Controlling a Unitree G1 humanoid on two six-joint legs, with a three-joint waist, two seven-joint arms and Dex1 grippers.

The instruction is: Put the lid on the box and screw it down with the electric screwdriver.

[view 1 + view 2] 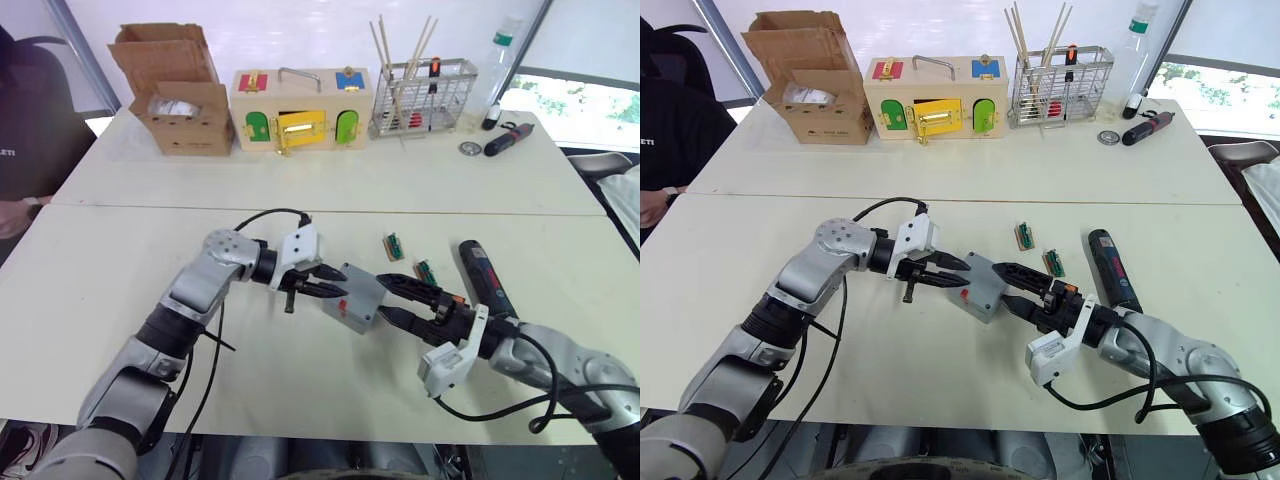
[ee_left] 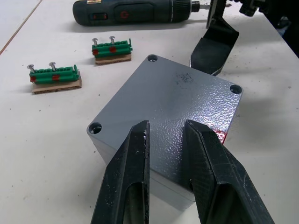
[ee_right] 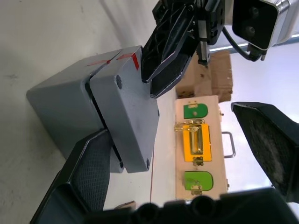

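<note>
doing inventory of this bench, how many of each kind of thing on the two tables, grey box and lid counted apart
grey box: 1
lid: 1
electric screwdriver: 1
green screw holders: 2
cardboard box: 1
wooden box with coloured doors: 1
wire rack: 1
plastic bottle: 1
small black-and-red tool: 1
round metal disc: 1
Total of these: 11

You face two cream tables (image 1: 330, 180) pushed edge to edge, seam running across between them. Along far table's back edge: open brown cardboard box (image 1: 180, 95), wooden box with coloured doors (image 1: 300, 110), wire rack (image 1: 422, 98) holding sticks, clear bottle (image 1: 497, 70), small black-and-red tool (image 1: 508, 139). White wall behind. Bright window (image 1: 590, 100) at your far right, greenery outside, daylight washing in. Person in dark clothing (image 1: 30, 130) sits at your left edge.
</note>
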